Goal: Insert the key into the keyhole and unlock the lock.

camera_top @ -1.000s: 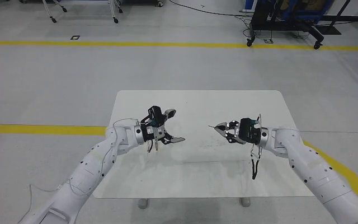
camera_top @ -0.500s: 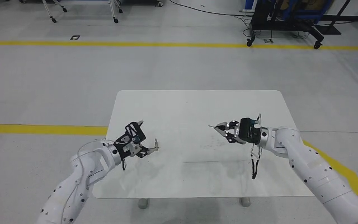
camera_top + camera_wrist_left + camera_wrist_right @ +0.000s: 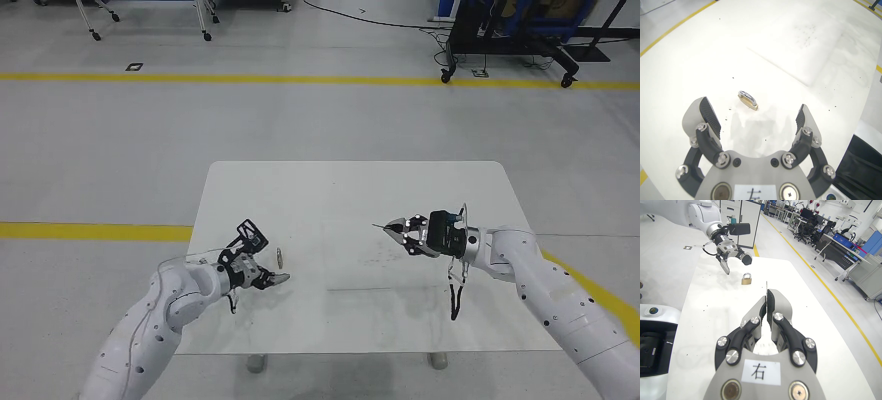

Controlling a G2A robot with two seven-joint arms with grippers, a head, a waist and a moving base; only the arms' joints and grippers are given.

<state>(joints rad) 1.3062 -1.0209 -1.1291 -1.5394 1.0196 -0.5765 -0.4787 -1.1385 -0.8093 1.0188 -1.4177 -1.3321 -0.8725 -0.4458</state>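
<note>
Small brass padlock with silver shackle (image 3: 747, 279) stands upright on white table (image 3: 400, 190), left part, short of the left edge. Keyhole not visible, likely underneath. Left hand (image 3: 737, 266) hangs just beside it, spread wide and empty, probably placed to lift and steady it. Right hand (image 3: 766, 295), just right of table's middle, pinched tight on thin silver key (image 3: 766, 286), blade aimed at padlock, apparently for insertion.

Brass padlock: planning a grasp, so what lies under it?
The small brass padlock with a silver shackle stands straight on the white table, nothing between. Its bottom face is hidden.
</note>
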